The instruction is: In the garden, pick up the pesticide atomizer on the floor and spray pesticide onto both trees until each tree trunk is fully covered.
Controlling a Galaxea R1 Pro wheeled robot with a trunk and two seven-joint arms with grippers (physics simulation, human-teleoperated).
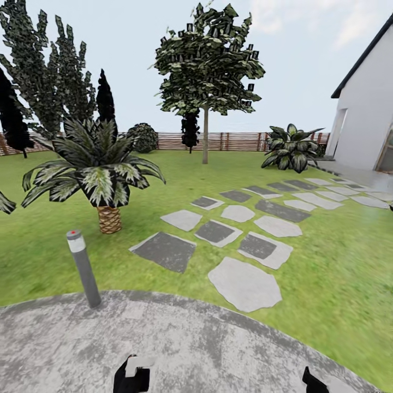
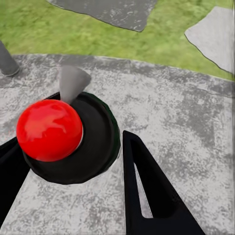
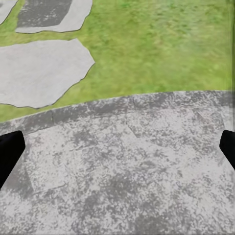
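Observation:
The pesticide atomizer (image 2: 93, 147) has a red ball top, a black round collar and a grey nozzle. It sits between the two black fingers of my left gripper (image 2: 71, 139), which is shut on it above the grey paving. That gripper (image 1: 131, 377) is low at the head view's bottom edge with a white part showing in it. My right gripper (image 3: 117, 149) stands open over bare paving, and also shows in the head view (image 1: 314, 382). One tree (image 1: 206, 60) stands far ahead by the fence, its tree trunk (image 1: 205, 136) straight and bare. A second tall leafy tree (image 1: 52, 71) rises at the back left, its trunk hidden.
A short grey lamp post (image 1: 83, 267) stands at the paving's left edge. A low palm-like plant (image 1: 98, 169) grows behind it. Stepping stones (image 1: 243, 284) lead across the lawn toward a white house (image 1: 365, 120). A wooden fence (image 1: 234, 141) closes the back.

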